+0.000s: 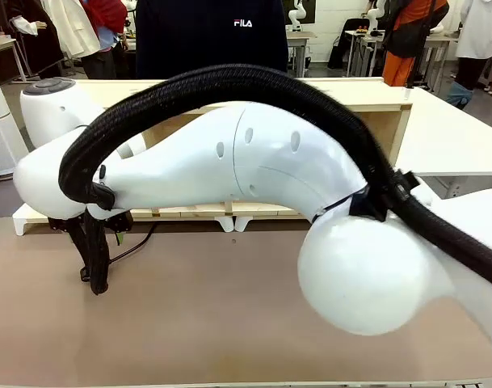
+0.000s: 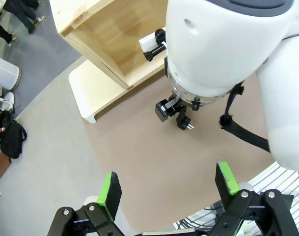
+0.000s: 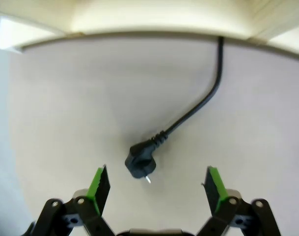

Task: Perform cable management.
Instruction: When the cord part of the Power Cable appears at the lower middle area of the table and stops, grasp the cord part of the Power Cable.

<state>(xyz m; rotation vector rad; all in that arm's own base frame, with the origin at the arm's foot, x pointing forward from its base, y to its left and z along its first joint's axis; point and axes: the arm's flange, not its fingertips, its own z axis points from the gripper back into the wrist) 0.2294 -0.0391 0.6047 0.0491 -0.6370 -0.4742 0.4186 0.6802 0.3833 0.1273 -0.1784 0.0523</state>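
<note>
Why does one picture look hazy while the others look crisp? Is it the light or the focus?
Right wrist view: soft and washed out, with the cable and its plug fuzzy-edged; this is probably focus rather than light. Left wrist view: crisp and evenly lit, with the left pincer sharply drawn. Front view: clear, but the right arm looms large, close to the lens.

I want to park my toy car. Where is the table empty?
The bare brown table in front, between the right gripper and the right arm's big white joint, is free. It's crowded by the wooden box: the cable and its plug lie there, right below the open gripper.
</note>
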